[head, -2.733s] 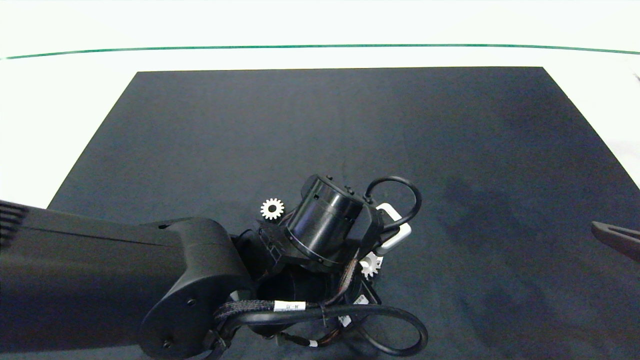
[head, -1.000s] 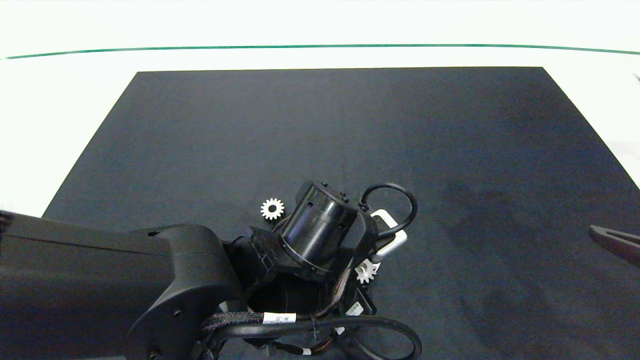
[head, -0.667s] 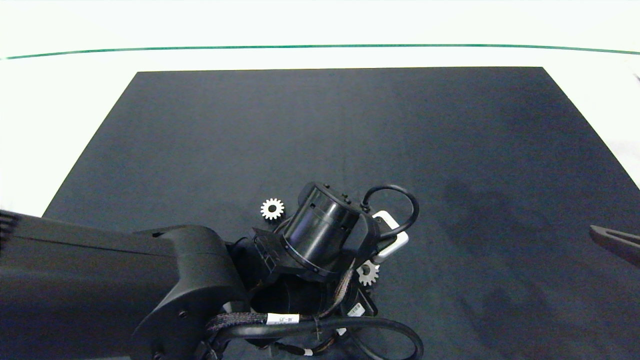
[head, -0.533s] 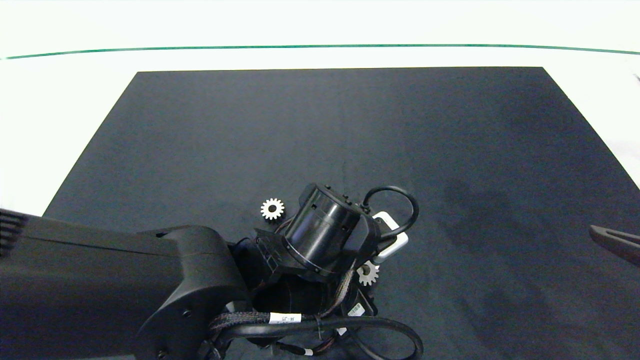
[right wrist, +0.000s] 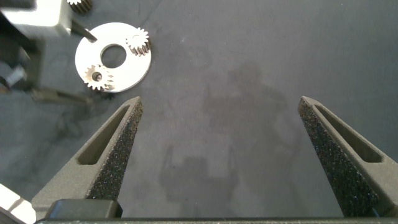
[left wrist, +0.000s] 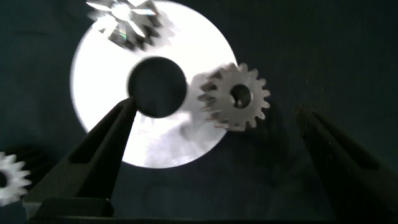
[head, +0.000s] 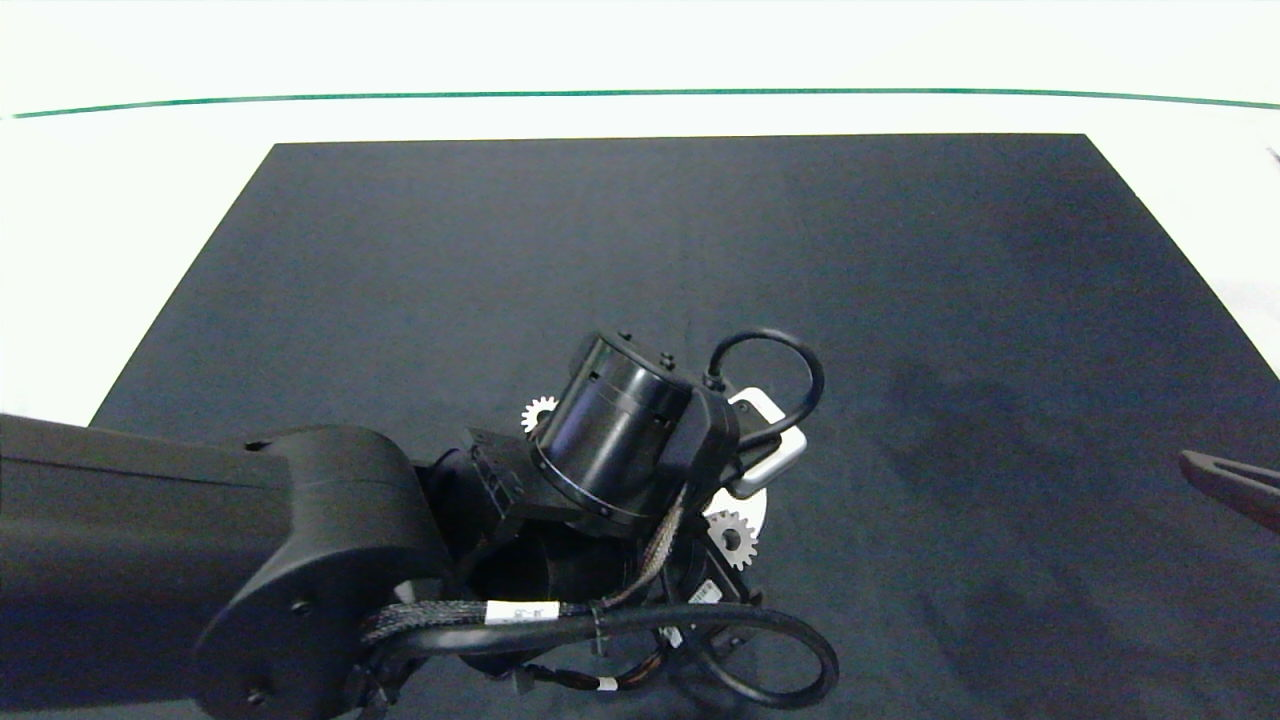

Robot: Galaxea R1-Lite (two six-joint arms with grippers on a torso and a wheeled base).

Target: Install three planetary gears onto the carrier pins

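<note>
Across the table, a black mat [head: 700,260] is lying under everything, with white tabletop showing around its far and side edges. Over the mat's near left part, the left arm [head: 200,560] is reaching in from the left, its wrist hanging above the disc [left wrist: 102,68] and hiding most of it from overhead. The left gripper [left wrist: 217,155] is hovering just above the disc with its fingers spread wide and gripping nothing; one finger [left wrist: 93,162] is crossing the disc's edge near the big centre hole, the other [left wrist: 345,155] is over bare mat. The right gripper [right wrist: 221,155] is sitting idle well off to the right, over bare mat, also wide apart and holding nothing; only its tip [head: 1230,483] is showing in the head view.

The disc is lying flat on the mat. Two gears are sitting on it: one [left wrist: 235,97] at the rim beside the centre hole, with its bore showing dark, and another [left wrist: 127,22] on the opposite side, blurred in the left wrist view. In the right wrist view both are appearing on the disc [right wrist: 113,57]. The pins themselves are not clearly visible. A third gear [head: 538,412] is lying on the mat just beside the disc, partly hidden behind the wrist.
</note>
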